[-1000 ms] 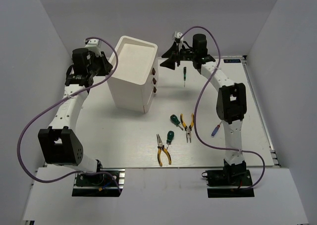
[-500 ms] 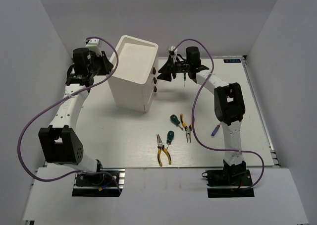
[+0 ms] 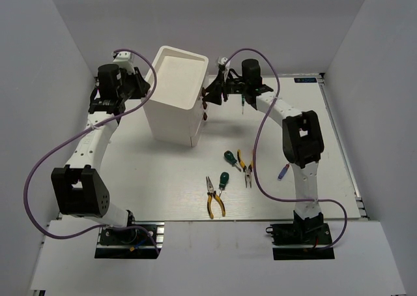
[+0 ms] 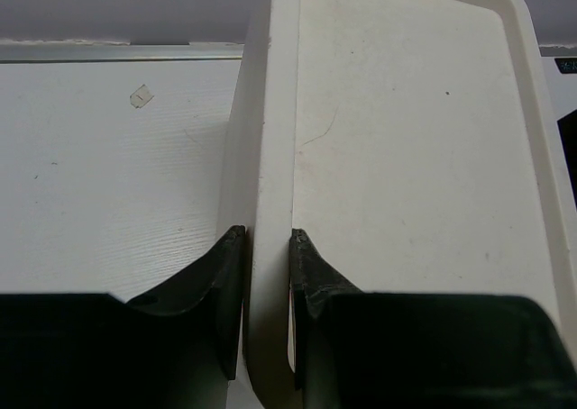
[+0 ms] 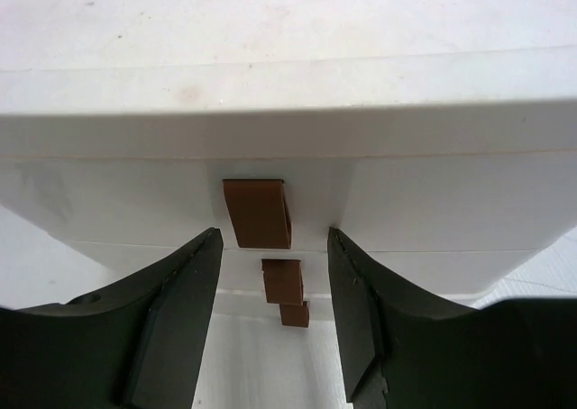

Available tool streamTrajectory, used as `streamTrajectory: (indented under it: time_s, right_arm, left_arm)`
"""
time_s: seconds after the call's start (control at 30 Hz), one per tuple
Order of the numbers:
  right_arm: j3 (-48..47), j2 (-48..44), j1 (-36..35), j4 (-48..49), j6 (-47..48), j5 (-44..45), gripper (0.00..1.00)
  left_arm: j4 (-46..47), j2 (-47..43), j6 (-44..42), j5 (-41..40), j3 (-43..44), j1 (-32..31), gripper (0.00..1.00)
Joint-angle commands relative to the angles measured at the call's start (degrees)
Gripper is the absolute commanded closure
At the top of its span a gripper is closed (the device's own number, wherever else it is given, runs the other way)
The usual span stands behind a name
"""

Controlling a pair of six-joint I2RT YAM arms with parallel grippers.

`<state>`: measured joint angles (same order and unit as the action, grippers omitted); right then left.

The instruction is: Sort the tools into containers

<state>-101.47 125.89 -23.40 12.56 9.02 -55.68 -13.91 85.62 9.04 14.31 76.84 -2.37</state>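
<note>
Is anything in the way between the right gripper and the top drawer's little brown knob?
No, nothing visible. The open right gripper faces the top knob on the cabinet straight on, with only clear space between them. The two lower knobs sit underneath, out of its path.

Bright, diffuse light fills every view. The tall white boxy plastic cabinet [image 3: 172, 110] casts a faint, soft shadow on the white table [image 3: 163, 178]. The overhead view is sharp; the wrist close-ups look slightly soft.
</note>
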Motion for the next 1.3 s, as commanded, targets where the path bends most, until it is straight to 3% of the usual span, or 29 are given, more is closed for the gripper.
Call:
streamTrajectory:
  time_s: [0.0, 0.1, 0.23, 0.37, 0.4, 0.43, 0.57, 0.87, 1.27]
  right_arm:
    - [-2.2, -4.1, -1.0, 1.9, 0.5, 1.6, 0.44]
    - [-1.8, -4.8, -1.5, 1.1, 1.4, 2.2, 0.44]
    - [-0.2, -5.7, -2.1, 1.2, 2.3, 5.3, 0.55]
    - [1.7, -6.9, -3.1, 3.3, 1.2, 7.3, 0.78]
    - [2.0, -6.8, -3.2, 3.8, 1.1, 7.4, 0.94]
    - [2.8, -7.1, -3.6, 4.1, 1.1, 7.6, 1.00]
    - [5.2, -9.3, -3.4, 4.7, 1.6, 8.7, 1.00]
    - [6.6, -12.9, -0.4, -6.7, 9.3, 21.4, 1.00]
    - [3.7, -11.9, 1.5, -16.7, 13.5, 26.9, 1.00]
  left_arm:
    - [-2.6, 0.2, 3.3, 2.9, -2.8, -1.7, 0.86]
    - [-2.1, 0.2, 3.8, 2.4, -2.8, -1.7, 0.87]
    - [-2.1, 0.2, 3.8, 2.4, -2.8, -2.2, 0.89]
    - [-2.1, -0.4, 4.3, 1.8, -3.9, -2.7, 0.92]
    - [-2.1, -0.9, 4.8, 1.8, -3.9, -2.7, 0.92]
    - [-2.1, -0.9, 4.8, 1.1, -4.5, -2.7, 0.93]
    - [-3.1, -1.9, 7.8, -3.4, -4.5, -3.3, 1.00]
    - [-8.5, -6.4, 14.3, -16.9, -5.0, -3.3, 1.00]
    - [-11.0, -8.0, 16.7, -20.6, -6.1, -3.3, 1.00]
